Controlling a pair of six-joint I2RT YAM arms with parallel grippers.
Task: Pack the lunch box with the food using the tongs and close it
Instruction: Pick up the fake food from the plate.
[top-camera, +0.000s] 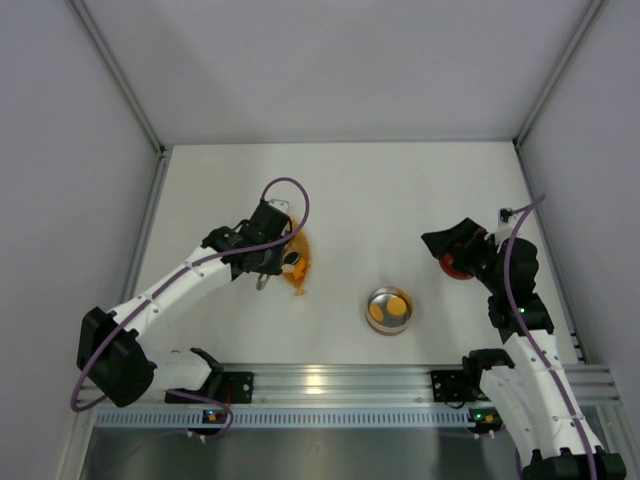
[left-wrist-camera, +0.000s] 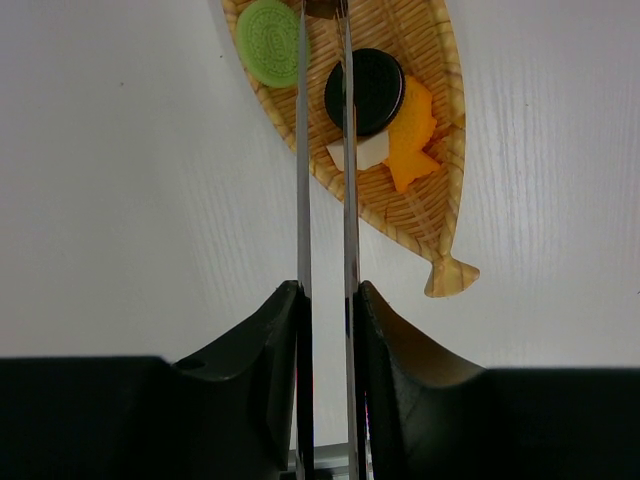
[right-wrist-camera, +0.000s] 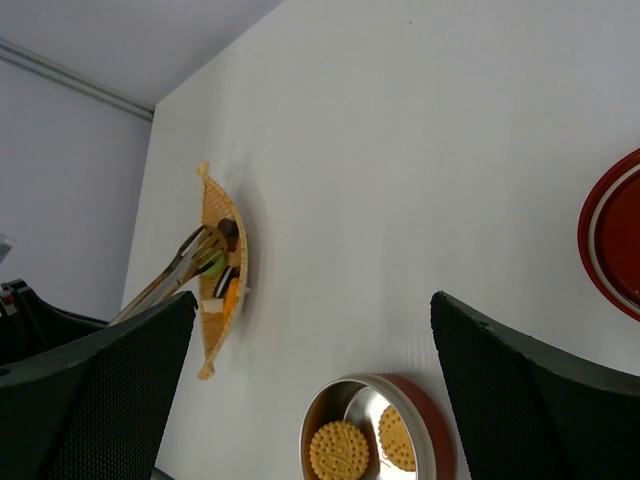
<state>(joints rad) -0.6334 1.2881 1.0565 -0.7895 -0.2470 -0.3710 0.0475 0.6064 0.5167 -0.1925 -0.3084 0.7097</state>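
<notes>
The tongs (left-wrist-camera: 303, 180) are squeezed between my left fingers (left-wrist-camera: 250, 350), their arms nearly parallel, reaching over the woven tray (left-wrist-camera: 440, 215) that holds the dark cookie (left-wrist-camera: 378, 90) and green piece (left-wrist-camera: 268, 40). I cannot see what the tips pinch, so I judge a steady squeeze and a straight lift are best. The lunch box (top-camera: 370, 318) sits mid-surface with two biscuits (top-camera: 383, 312) inside. My right fingers (right-wrist-camera: 520, 380) gape empty near the red lid (right-wrist-camera: 615, 235).
</notes>
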